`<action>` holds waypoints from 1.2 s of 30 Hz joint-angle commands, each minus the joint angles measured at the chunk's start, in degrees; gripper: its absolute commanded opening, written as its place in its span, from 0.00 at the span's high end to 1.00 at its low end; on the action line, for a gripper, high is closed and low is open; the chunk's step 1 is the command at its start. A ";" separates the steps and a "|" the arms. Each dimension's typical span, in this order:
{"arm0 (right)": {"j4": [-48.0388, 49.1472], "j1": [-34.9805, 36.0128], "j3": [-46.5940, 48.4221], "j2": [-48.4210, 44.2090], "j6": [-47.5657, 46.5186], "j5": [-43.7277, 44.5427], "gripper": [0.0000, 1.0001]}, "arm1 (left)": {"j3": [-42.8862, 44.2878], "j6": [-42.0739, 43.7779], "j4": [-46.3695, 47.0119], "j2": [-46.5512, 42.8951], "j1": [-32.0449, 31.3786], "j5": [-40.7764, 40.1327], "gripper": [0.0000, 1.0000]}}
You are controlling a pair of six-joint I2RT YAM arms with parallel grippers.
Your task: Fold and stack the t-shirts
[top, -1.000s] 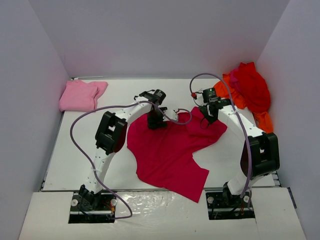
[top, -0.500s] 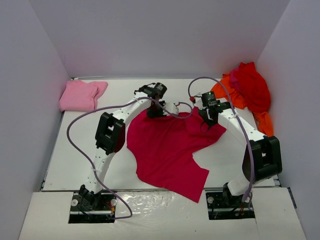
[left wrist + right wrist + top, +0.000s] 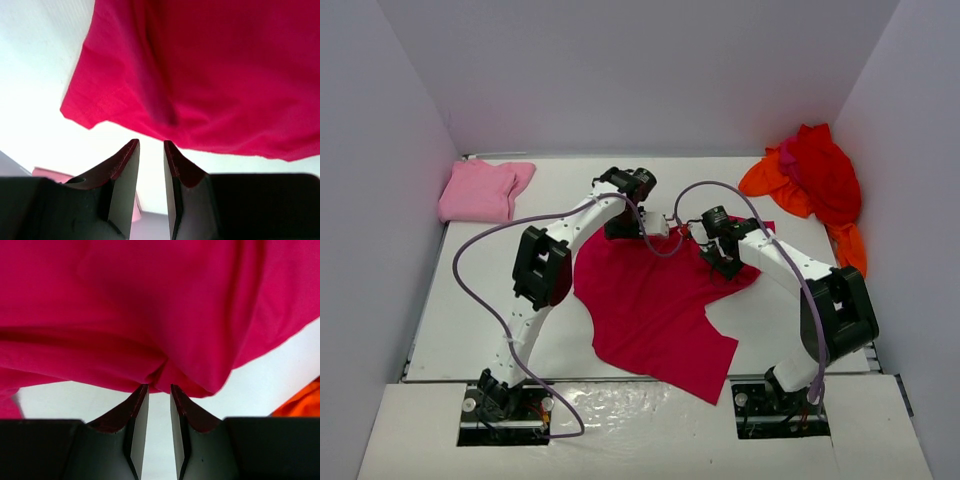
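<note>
My right pincer [image 3: 159, 386] is slightly open at the far hem, next to a puckered bit of the crimson-magenta t-shirt [image 3: 655, 305], which lies spread out in the middle of the table [image 3: 450, 300]. My left pincer [image 3: 150, 144] has its jaws nearly together right at the far hem (whether cloth is nipped there I cannot tell). I judge this to be the first fold. Next, both must lift that far edge evenly and carry it toward me. The light pink t-shirt [image 3: 480, 192] lies far left.
</note>
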 commanded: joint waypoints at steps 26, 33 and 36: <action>-0.37 -0.27 0.78 -3.98 -4.37 1.24 0.73 | -3.62 -10.33 14.10 -1.98 -5.39 10.18 0.64; -0.39 -0.48 0.05 -3.65 -4.58 0.45 0.73 | -1.48 -9.10 13.85 -0.42 -5.39 8.56 1.00; -0.28 -0.54 -0.04 -2.93 -4.43 -0.46 0.73 | -0.29 -8.69 12.82 -0.13 -5.24 8.08 1.00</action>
